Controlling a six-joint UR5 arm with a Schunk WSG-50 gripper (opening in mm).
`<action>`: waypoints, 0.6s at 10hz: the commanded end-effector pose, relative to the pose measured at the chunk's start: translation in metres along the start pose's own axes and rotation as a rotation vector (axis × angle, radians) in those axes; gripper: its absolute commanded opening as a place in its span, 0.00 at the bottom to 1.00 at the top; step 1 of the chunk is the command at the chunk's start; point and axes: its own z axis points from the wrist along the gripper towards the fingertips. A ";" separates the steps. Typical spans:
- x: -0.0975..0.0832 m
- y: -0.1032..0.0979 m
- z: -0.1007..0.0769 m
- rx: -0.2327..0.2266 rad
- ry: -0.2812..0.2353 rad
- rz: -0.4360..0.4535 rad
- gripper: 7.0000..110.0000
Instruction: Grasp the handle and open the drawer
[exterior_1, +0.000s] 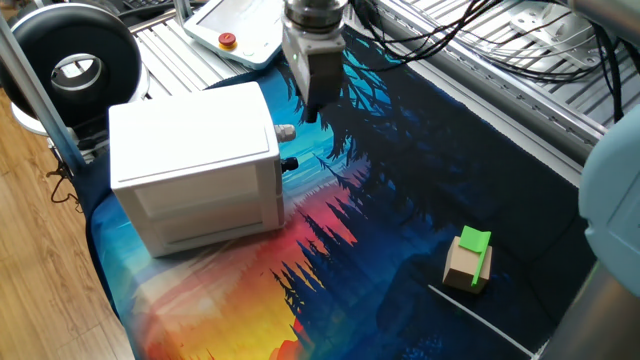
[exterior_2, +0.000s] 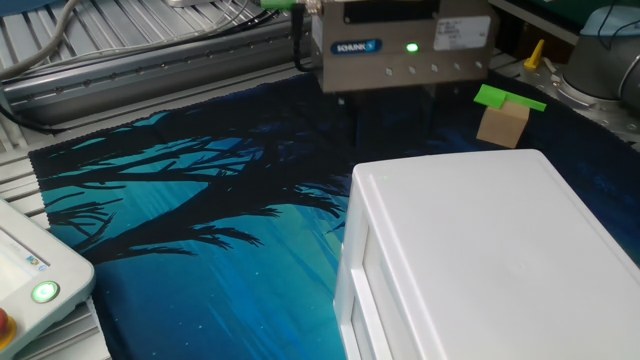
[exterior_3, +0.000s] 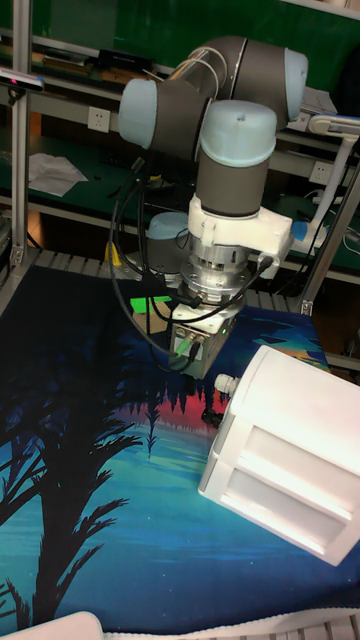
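Note:
The white box cabinet (exterior_1: 190, 150) stands at the left of the cloth. The handle (exterior_1: 286, 131), a small silvery knob, sticks out of its right face near the top; the drawer front (exterior_1: 276, 140) shows only edge-on. A black knob (exterior_1: 290, 162) sits just below. My gripper (exterior_1: 311, 112) hangs just above and right of the handle, not touching it. In the other fixed view the gripper (exterior_2: 392, 120) points down behind the cabinet top (exterior_2: 480, 260), its fingers (exterior_2: 352, 115) apart, open and empty. The tall view puts the handle (exterior_3: 223, 381) right beside the gripper (exterior_3: 193, 358).
A wooden block with a green top (exterior_1: 469, 258) stands at the right front of the cloth, also seen as the block (exterior_2: 503, 115). A teach pendant (exterior_1: 240, 30) and a black round device (exterior_1: 75, 60) lie behind the cabinet. The arm's cables (exterior_1: 430, 40) trail across the metal rails.

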 end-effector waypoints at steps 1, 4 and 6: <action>-0.017 0.005 0.007 0.002 -0.028 -0.011 0.57; -0.019 0.006 0.007 0.017 -0.020 -0.054 0.57; -0.019 0.011 0.008 0.012 -0.009 -0.034 0.57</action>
